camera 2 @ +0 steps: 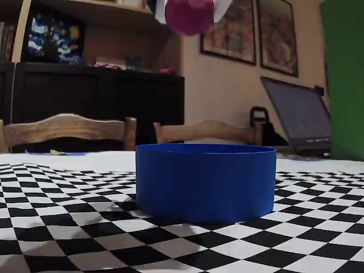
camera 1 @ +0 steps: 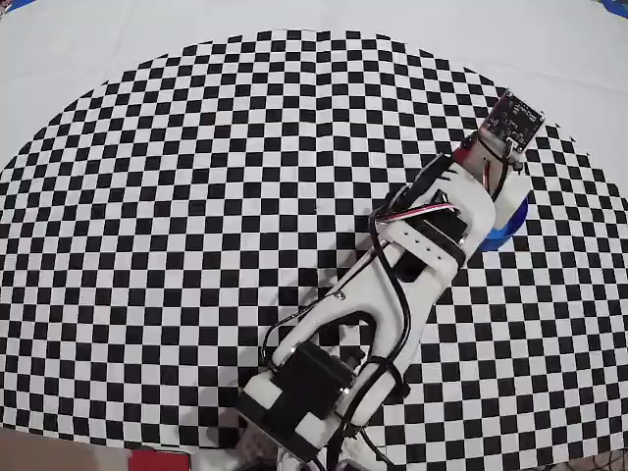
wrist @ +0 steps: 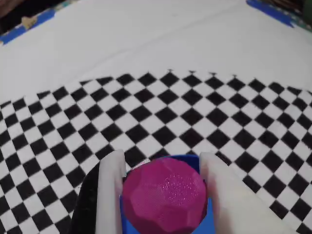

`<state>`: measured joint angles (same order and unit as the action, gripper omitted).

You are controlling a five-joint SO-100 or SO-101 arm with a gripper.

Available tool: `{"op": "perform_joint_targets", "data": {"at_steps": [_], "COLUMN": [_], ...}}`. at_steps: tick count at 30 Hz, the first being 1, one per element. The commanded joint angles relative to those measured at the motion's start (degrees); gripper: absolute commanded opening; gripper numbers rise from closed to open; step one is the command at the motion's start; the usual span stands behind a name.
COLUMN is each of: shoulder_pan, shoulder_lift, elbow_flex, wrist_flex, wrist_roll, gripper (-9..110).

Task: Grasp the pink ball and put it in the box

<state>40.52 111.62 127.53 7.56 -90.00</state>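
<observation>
The pink ball (wrist: 165, 195) is held between the two white fingers (wrist: 109, 195) of my gripper (wrist: 161, 163), which is shut on it. In the fixed view the ball (camera 2: 189, 16) hangs at the top of the frame, well above the blue box (camera 2: 206, 181), slightly left of its middle. In the wrist view the box's blue (wrist: 204, 223) shows directly below the ball. In the overhead view my arm (camera 1: 412, 265) reaches to the right and covers most of the box (camera 1: 508, 222); the ball is hidden there.
The table is covered by a black-and-white checkered mat (camera 1: 196, 216) on a white cloth (camera 1: 98, 39). Blue tape (wrist: 270, 10) marks the far edges. Chairs (camera 2: 65, 129) and a laptop (camera 2: 298, 116) stand behind the table in the fixed view.
</observation>
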Motion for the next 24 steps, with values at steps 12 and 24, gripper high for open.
{"op": "perform_joint_targets", "data": {"at_steps": [12, 24], "shoulder_pan": [0.4, 1.1], "shoulder_lift": [-3.7, -7.7], "elbow_flex": [-1.7, -4.0], "wrist_flex": [-1.8, -2.5], "wrist_roll": [-0.4, -0.4], "gripper": [0, 0]}}
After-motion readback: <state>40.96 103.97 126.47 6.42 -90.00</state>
